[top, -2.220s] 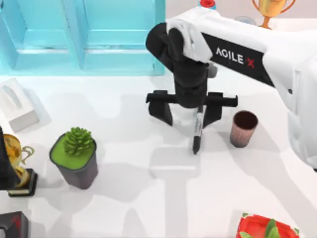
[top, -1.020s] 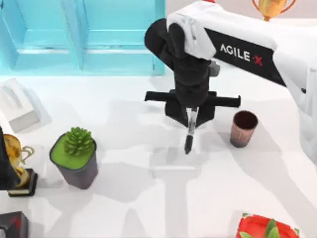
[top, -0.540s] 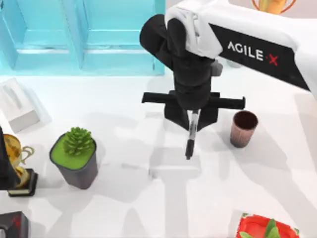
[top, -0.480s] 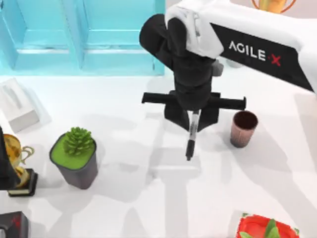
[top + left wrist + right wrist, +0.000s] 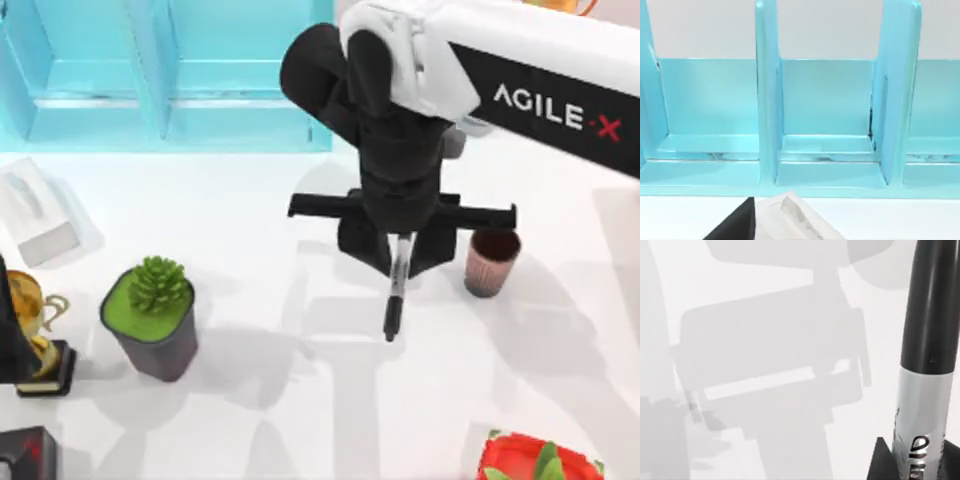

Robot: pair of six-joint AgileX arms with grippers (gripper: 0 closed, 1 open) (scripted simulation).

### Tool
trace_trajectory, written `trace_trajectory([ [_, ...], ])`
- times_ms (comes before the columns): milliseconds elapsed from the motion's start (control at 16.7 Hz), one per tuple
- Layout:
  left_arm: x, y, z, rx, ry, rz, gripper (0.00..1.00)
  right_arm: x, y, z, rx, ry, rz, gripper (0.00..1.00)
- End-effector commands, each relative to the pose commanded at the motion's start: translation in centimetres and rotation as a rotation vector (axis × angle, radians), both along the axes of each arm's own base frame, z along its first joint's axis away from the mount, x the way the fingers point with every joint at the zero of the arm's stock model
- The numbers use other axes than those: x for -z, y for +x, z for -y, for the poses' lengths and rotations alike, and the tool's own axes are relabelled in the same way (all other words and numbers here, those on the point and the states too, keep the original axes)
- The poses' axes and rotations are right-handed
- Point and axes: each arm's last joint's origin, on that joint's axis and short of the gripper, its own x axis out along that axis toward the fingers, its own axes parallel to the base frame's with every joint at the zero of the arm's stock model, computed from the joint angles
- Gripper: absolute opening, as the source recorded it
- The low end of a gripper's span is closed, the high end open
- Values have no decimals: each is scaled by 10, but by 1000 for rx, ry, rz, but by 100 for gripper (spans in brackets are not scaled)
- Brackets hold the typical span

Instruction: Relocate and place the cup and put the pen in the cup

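Pinched on the pen [image 5: 395,290], the right gripper's [image 5: 398,262] jaws hold it hanging tip-down above the table [image 5: 300,400]; the cup [image 5: 491,262] stands just right of it.

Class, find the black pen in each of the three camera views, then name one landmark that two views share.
Top view: pen hangs from the right gripper, left of the cup.
Left wrist view: not in it.
Right wrist view: pen close up.
Shared landmark: blue shelf.
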Motion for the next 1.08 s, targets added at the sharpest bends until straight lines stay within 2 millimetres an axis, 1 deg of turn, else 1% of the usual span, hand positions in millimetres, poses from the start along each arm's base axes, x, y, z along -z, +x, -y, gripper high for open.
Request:
trace_trajectory([
  [120, 0, 0, 0, 0, 0, 0, 100, -6, -9, 1, 1, -4, -4, 0],
  [180, 0, 0, 0, 0, 0, 0, 100, -6, -10, 1, 2, -5, -6, 0],
  [480, 0, 0, 0, 0, 0, 0, 100, -5, -7, 2, 8, -4, -5, 0],
  [540, 0, 0, 0, 0, 0, 0, 100, -2, -7, 2, 4, -12, -8, 0],
  [720, 0, 0, 0, 0, 0, 0, 100, 17, -8, 2, -31, -49, 7, 0],
  [900, 0, 0, 0, 0, 0, 0, 100, 31, -9, 0, -101, -54, 116, 0],
  [1080, 0, 0, 0, 0, 0, 0, 100, 37, -10, -4, -185, -36, 306, 0],
])
